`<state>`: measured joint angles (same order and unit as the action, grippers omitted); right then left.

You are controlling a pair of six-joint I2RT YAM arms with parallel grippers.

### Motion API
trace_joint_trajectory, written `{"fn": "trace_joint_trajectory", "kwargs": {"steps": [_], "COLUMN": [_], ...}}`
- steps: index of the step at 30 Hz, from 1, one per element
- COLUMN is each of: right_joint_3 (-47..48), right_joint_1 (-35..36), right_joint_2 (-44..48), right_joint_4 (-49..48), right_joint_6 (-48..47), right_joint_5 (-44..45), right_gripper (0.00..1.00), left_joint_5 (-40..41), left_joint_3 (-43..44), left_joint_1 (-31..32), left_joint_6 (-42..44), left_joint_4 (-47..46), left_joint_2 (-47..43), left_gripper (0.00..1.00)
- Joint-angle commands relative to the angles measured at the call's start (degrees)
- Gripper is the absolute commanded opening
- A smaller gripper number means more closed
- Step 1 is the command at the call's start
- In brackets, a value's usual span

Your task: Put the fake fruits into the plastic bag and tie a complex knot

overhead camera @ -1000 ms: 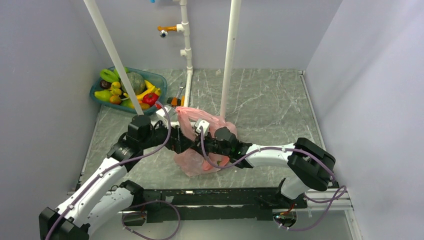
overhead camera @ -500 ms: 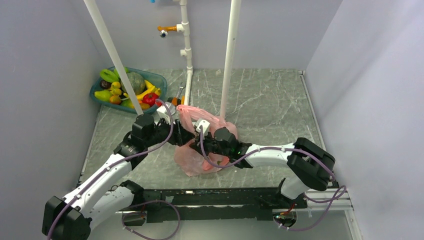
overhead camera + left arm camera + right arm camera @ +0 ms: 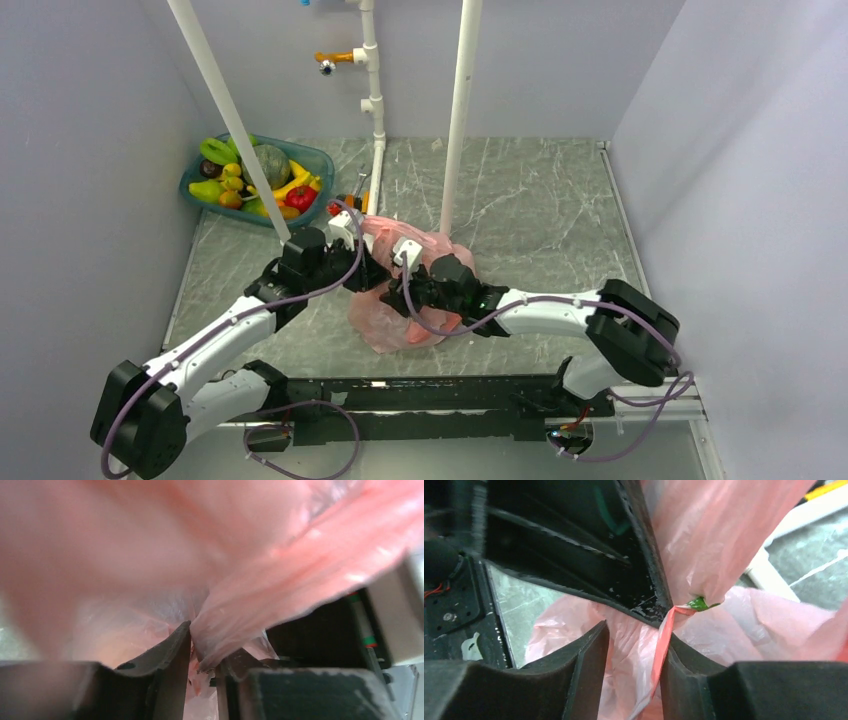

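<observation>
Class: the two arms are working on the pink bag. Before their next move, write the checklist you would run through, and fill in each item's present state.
1. Left jaws grip the bag: ok; a bunched strand is pinched between them.
2. Right jaws open: ok; a gap shows, though a thin strip lies against one finger.
3. Fruits bagged: ok; some show through the bag, though many lie in the basin.
4. Knot made: cannot tell; the arms hide the bag's neck.
5. Bag rests on the table: ok.
</observation>
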<state>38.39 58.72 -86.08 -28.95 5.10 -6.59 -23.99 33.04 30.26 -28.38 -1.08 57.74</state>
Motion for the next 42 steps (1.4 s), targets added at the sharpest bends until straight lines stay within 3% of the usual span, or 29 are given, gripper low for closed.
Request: {"fn": "trace_joint_trajectory", "kwargs": {"steps": [1, 4, 8, 10, 12, 19, 25, 29, 31, 32, 36, 38, 42], "right_joint_3": [2.6, 3.7, 10.0, 14.0, 18.0, 26.6, 30.6, 29.4, 27.8, 27.0, 23.1, 19.3, 12.5], "right_joint_1": [-0.4, -2.1, -5.5, -10.4, -16.2, -28.0, -30.2, -30.2, -30.3, -30.2, -29.4, -27.1, -21.3], "right_joint_2": [8.4, 14.8, 20.5, 22.8, 24.0, 20.2, 10.2, 5.7, 4.6, 4.3, 6.6, 10.0, 16.4], "right_joint_4": [4.6, 12.7, 30.8, 39.2, 44.2, 53.3, 59.3, 58.4, 57.0, 56.9, 56.5, 52.3, 42.7], "right_joint_6": [-2.8, -6.2, -13.3, -16.4, -17.4, -22.5, -33.3, -36.4, -37.2, -37.5, -34.7, -29.5, -17.0], "right_joint_5": [-2.2, -6.5, -15.1, -22.9, -28.9, -35.0, -44.5, -44.5, -43.9, -44.1, -46.8, -44.7, -35.7], "right_gripper": [0.49, 0.69, 0.87, 0.92, 0.94, 0.95, 0.94, 0.93, 0.86, 0.76, 0.19, 0.0, 0.0], "left_joint_5": [-5.1, -7.4, -12.2, -14.6, -16.3, -19.8, -21.5, -22.1, -21.6, -21.2, -20.1, -20.0, -22.4], "left_joint_3": [3.4, 4.7, 6.1, 6.9, 7.4, 8.9, 9.5, 9.9, 10.0, 9.9, 10.5, 12.1, 16.6], "left_joint_1": [-0.7, -1.8, -3.8, -4.1, -4.1, -4.1, -4.1, -4.1, -4.1, -4.3, -6.1, -6.8, -7.9], "left_joint_6": [5.9, 11.6, 16.7, 20.7, 23.6, 31.8, 36.9, 39.5, 40.7, 41.1, 42.5, 44.2, 48.0], "left_joint_4": [0.8, 5.5, 7.5, 7.9, 8.6, 10.4, 11.9, 12.5, 13.2, 13.3, 12.6, 12.5, 11.6], "left_joint_2": [-2.4, -3.9, -4.1, -3.8, -3.5, -1.7, -0.4, 0.5, 0.5, 0.5, 1.6, 3.4, 7.9], "left_gripper": [0.19, 0.0, 0.0, 0.0, 0.0, 0.0, 0.0, 0.0, 0.0, 0.0, 0.0, 0.0, 0.0]}}
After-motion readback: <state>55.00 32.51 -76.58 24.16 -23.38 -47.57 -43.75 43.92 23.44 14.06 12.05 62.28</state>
